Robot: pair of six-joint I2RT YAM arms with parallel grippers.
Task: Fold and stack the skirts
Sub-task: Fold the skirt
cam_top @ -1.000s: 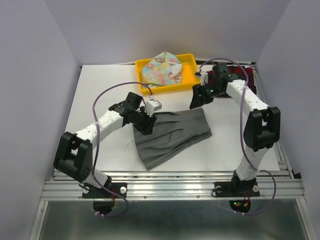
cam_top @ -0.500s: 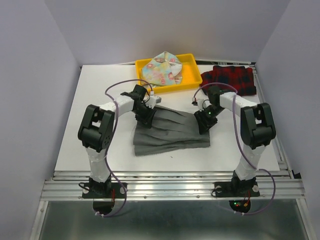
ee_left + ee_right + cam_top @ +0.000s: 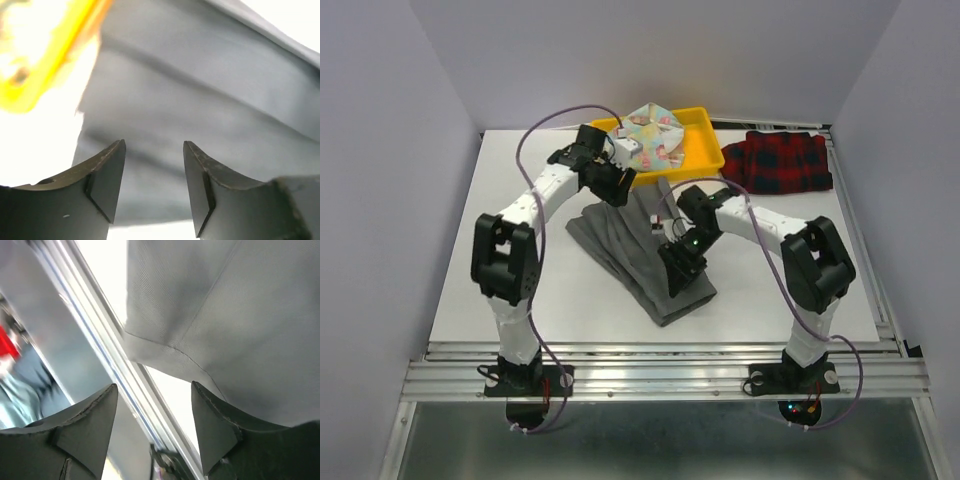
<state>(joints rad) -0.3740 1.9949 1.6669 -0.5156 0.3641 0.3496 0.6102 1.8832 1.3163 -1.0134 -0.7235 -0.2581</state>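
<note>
The top camera is looking down from above and behind the arm bases, taking in the whole table (image 3: 755, 290). Each wrist camera is peering out between its own fingers (image 3: 102, 180), sitting very close to the grey skirt (image 3: 625, 250), which all three views are sharing.

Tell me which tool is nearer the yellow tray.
Left. The left tool hangs just off the near-left corner of the tray; the right tool is further toward the arms' bases, over the grey skirt.

The left gripper (image 3: 618, 193) and right gripper (image 3: 679, 268) hang over opposite ends of the grey skirt (image 3: 620, 250)
</note>
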